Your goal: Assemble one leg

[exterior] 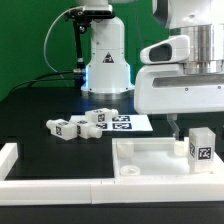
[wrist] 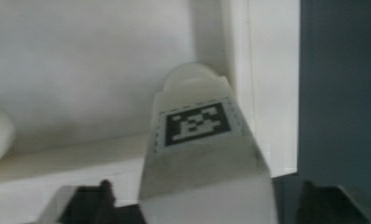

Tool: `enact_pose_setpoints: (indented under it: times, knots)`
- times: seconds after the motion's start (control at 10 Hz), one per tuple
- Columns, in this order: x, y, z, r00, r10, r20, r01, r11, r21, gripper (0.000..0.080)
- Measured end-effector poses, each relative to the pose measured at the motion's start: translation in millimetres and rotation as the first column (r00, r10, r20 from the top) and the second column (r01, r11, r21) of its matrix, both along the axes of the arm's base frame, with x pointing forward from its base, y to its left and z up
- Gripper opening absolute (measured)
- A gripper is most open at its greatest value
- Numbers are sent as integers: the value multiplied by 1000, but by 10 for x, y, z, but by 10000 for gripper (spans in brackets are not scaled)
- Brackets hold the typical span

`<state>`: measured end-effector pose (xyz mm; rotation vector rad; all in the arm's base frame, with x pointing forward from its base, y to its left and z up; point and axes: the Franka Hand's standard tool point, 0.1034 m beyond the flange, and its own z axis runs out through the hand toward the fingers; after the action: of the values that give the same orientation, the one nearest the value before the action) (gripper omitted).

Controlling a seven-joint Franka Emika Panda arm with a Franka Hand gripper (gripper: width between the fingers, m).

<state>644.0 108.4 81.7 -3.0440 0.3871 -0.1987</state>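
The arm's gripper hangs over the wide white rimmed panel at the near edge of the black table. Its fingers point down toward the panel's corner on the exterior view's right.

One leg stands upright at that corner, at about 4 o'clock from the centre of the exterior view. A square black-and-white tag faces the camera.

In the wrist view, this leg rises between the two dark fingertips, with its tag visible. A narrow gap shows on each side, so the jaws stand apart and are not clamping the leg. The panel's raised rim runs just beside the leg.

A small round white knob sits on the panel just beside the leg.

Three more legs lie on their sides on the table at about 9 o'clock, close together, next to the marker board. The robot base stands behind them at 12 o'clock.
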Motion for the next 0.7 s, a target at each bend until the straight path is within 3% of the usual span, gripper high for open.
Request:
enact_pose_setpoints:
  times: [0.1, 0.2, 0.4, 0.6, 0.7]
  knots:
    - [0, 0, 0, 998, -65, -4, 65, 998, 9, 456]
    - [-2, -4, -4, 991, -131, -9, 131, 991, 17, 285]
    - [-2, -21, -13, 956, -293, -18, 294, 955, 35, 285]
    - [-11, -44, -15, 846, -531, -36, 532, 845, 56, 285]
    - [-30, -58, -16, 695, -715, -70, 719, 691, 79, 285]
